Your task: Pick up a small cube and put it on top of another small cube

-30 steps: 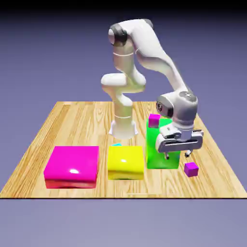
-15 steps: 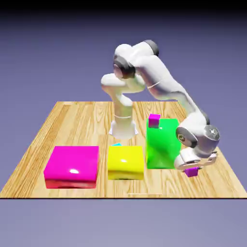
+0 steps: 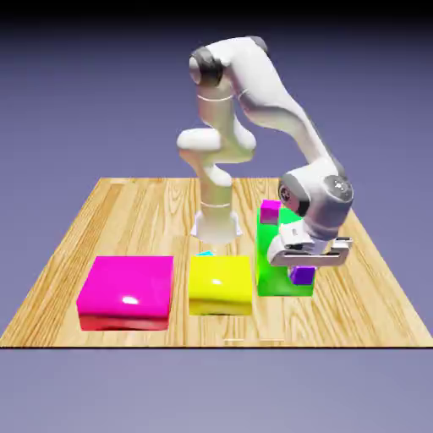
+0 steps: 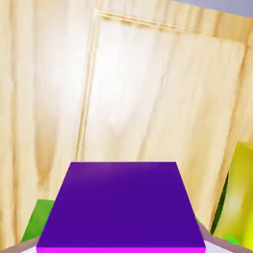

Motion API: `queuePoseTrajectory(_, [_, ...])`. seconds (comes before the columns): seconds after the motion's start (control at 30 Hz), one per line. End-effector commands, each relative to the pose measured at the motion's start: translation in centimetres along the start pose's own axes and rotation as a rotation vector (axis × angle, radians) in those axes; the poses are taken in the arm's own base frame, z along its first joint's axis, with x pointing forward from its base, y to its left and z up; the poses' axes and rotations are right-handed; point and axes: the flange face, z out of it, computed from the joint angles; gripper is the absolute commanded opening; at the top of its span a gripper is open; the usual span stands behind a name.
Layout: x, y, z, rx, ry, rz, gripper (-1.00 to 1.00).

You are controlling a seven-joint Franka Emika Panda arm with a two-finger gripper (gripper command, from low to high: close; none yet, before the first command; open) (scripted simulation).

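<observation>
While the white arm is reaching down over the wooden table, its gripper is clamping the tiny violet-purple cube between its fingers, and the cube is hanging clear of the tabletop, in front of the big green block as the exterior view shows it. In the hand view that same cube is filling the lower half of the picture, a dark purple top face with a thin magenta edge along the bottom, and it is hiding most of the fingers; only pale grey slivers are peeking out at the lower corners.

Taking the green block as the landmark: a tiny pinker-magenta cube is sitting on its top, at the far corner toward the exterior view's left. The big yellow block is lying just beside it on the exterior view's left, and the big magenta block is lying further out on that same side, beyond the yellow one. Behind the yellow block, a sliver of the tiny cyan cube is showing above its far edge, to the exterior view's left of the green block and apart from the held cube.
</observation>
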Motion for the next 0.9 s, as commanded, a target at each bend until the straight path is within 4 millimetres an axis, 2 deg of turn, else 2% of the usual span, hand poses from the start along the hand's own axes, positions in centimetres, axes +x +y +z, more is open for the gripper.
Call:
queuePoseTrajectory(0.0, [0.8, 1.5, 0.0, -0.002, 0.005, 0.018, -1.00])
queuePoseTrajectory(0.17, [3.6, 9.3, -0.2, 0.014, 0.004, 0.111, -1.00])
queuePoseTrajectory(0.3, [4.6, 15.5, 0.0, 0.051, -0.014, 0.183, -1.00])
queuePoseTrajectory(0.43, [4.4, 21.6, 2.8, 0.078, -0.095, 0.246, -1.00])
queuePoseTrajectory(0.57, [2.6, 26.6, 6.6, 0.118, -0.208, 0.292, -1.00])
queuePoseTrajectory(0.63, [1.8, 26.8, 9.5, 0.086, -0.271, 0.289, -1.00])
queuePoseTrajectory(0.83, [0.8, 25.8, 15.4, 0.085, -0.270, 0.290, -1.00])
queuePoseTrajectory(0.87, [0.8, 25.8, 15.4, 0.085, -0.270, 0.290, 1.00])
